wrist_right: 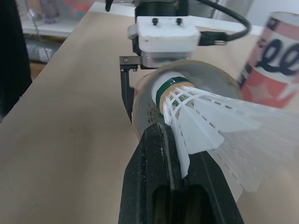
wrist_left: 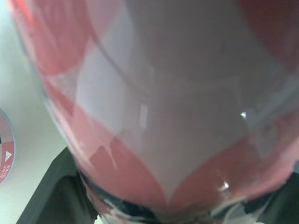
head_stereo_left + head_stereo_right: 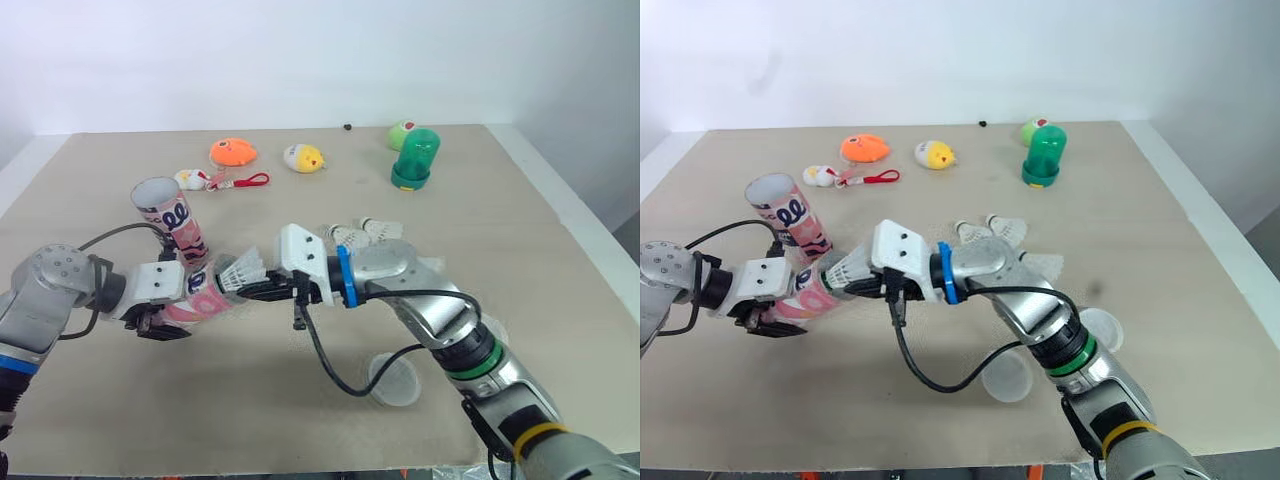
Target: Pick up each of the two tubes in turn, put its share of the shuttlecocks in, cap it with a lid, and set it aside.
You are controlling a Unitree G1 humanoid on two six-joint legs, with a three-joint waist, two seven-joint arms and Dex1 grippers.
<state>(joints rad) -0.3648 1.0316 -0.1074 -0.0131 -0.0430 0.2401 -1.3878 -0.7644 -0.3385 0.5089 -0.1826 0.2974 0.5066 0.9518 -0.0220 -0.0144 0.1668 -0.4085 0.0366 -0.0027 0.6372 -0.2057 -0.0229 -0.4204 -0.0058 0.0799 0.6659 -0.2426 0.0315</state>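
Currently, a pink-and-white patterned cylindrical tube (image 3: 203, 302) is gripped tilted by the left claw (image 3: 163, 326) near the bench's left edge, so its mouth faces the white feathered shuttlecock (image 3: 242, 270) pinched cork-first by the right claw (image 3: 258, 290).

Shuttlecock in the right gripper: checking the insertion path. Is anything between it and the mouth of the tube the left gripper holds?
Nothing visible does. The shuttlecock, shut in the right gripper, points its cork straight at the open mouth of the tube in the left gripper, with no object between them.
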